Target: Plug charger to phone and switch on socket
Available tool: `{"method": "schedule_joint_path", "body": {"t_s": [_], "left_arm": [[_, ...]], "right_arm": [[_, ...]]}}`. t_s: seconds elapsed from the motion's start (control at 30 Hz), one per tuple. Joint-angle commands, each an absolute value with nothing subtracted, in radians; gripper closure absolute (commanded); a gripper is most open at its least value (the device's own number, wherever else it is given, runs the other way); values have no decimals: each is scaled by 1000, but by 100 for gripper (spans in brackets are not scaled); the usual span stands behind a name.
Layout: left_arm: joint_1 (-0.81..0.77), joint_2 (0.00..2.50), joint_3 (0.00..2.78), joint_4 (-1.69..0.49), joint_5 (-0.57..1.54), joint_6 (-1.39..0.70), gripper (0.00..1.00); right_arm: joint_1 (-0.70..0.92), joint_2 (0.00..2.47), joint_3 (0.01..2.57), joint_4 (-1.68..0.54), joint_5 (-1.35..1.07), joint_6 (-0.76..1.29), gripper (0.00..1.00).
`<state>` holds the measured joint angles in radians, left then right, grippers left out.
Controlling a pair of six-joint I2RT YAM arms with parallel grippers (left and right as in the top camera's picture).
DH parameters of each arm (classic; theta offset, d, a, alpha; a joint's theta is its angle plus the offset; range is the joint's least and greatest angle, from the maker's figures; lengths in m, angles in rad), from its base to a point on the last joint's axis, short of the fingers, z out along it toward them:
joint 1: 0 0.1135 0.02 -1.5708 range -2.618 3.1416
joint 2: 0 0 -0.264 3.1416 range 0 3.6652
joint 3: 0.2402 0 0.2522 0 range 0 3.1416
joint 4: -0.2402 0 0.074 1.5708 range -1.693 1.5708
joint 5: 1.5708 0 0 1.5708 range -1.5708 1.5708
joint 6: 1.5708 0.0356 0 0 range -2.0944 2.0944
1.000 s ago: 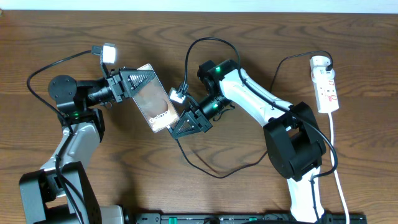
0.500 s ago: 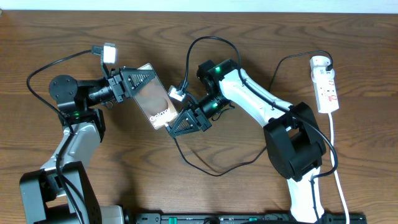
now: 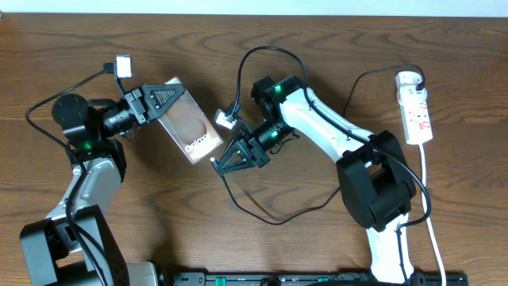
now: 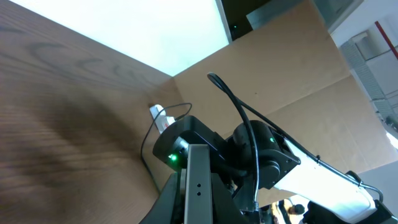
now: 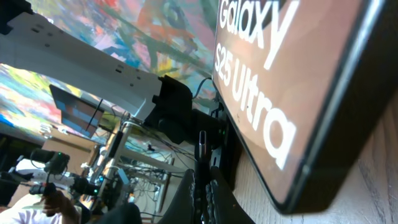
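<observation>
Phone [image 3: 190, 129]: is held slanted above the left-centre of the table. Its far end is clamped by the left gripper, and its near corner is just beside the right gripper's tip without touching it. It is clear of the wood.
Table [image 3: 63, 32]: brown wood whose far edge runs along the top of the overhead view. There is bare room to the left of the phone, in front of it, and between the right arm and the socket.
Right arm [image 3: 325, 127]: same pose as half a second ago.
Left arm [image 3: 87, 171]: has swung left and away since then. This drew the phone off the right gripper's tip, which it overlapped before.
Socket [image 3: 415, 107]: at the far right, well apart from both grippers. The charger's white plug sits at its far end.
Charger [image 3: 266, 221]: the cable loops on the wood in front of the right arm.
Left gripper [image 3: 159, 99]: clenched on the phone. Its own wrist view shows only a thin grey phone edge [image 4: 198, 180] seen end-on.
Right gripper [image 3: 221, 161]: fingers are pinched on the charger's thin dark tip [image 5: 200, 144]. The tip is just beside the phone's face [image 5: 273, 81], lettered "Galaxy S25 Ultra".
</observation>
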<state>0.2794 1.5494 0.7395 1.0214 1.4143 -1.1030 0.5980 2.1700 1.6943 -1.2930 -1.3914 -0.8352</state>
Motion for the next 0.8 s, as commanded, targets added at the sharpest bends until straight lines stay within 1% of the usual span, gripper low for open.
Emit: {"method": "schedule_joint_path", "body": {"t_s": [0.0,0.47,0.77], "left_arm": [[273,1543,748,1030,1408,-1124,93],[250,1543,748,1030,1405,-1185,93],[250,1543,748,1030,1413,-1190,93]], "right_arm": [[602,2170,1714,-1292,-1415,-834,99],[602,2170,1714,-1271,-1415,-834,99],[602,2170,1714,-1271,-1412,-834,99]]}}
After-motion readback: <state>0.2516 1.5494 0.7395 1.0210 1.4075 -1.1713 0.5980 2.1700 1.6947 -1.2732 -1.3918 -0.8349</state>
